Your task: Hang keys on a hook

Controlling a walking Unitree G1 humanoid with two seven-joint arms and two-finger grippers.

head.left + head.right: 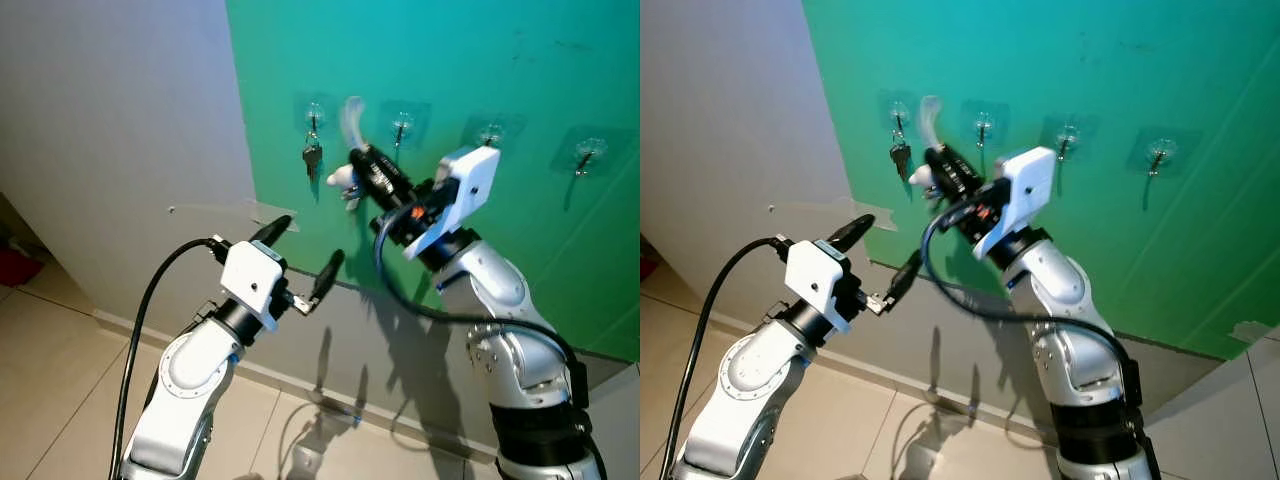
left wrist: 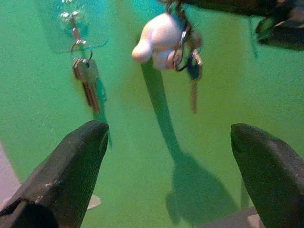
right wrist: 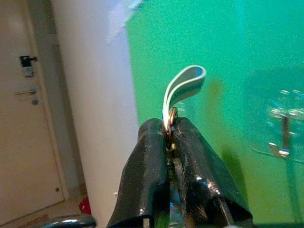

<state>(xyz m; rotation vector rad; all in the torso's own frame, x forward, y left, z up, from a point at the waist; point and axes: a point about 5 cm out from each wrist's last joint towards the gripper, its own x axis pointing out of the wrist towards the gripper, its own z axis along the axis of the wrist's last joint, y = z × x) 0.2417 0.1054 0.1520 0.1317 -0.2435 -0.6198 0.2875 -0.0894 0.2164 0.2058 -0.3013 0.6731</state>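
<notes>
Head views: the right pincer (image 1: 362,160) is raised before a green wall (image 1: 520,120), its two black fingers clenched on a key bunch (image 2: 183,47). The bunch comprises a white figure-shaped fob (image 1: 343,180), a pale strap loop (image 3: 184,83) standing above the fingertips, and keys hanging from a ring. The held bunch sits between the first and second of four clear adhesive hooks on the wall, close to the surface; whether it touches the wall cannot be told.

The first hook (image 1: 314,112) already carries a separate set of keys (image 1: 312,158), hanging straight down. The second hook (image 1: 401,126), third hook (image 1: 490,133) and fourth hook (image 1: 588,152) are bare.

The left pincer (image 1: 305,250) is held lower and to the left, below the hooks and near the edge where the green wall meets a grey wall (image 1: 120,150); its fingers are released, spread well apart and holding nothing.

Left wrist view: the two spread fingers (image 2: 71,166) frame the hung keys and the suspended bunch.

Right wrist view: the ring is pinched between the closed fingertips (image 3: 156,156), with a bare hook (image 3: 282,137) to one side and a door (image 3: 26,118) beyond the grey wall.
</notes>
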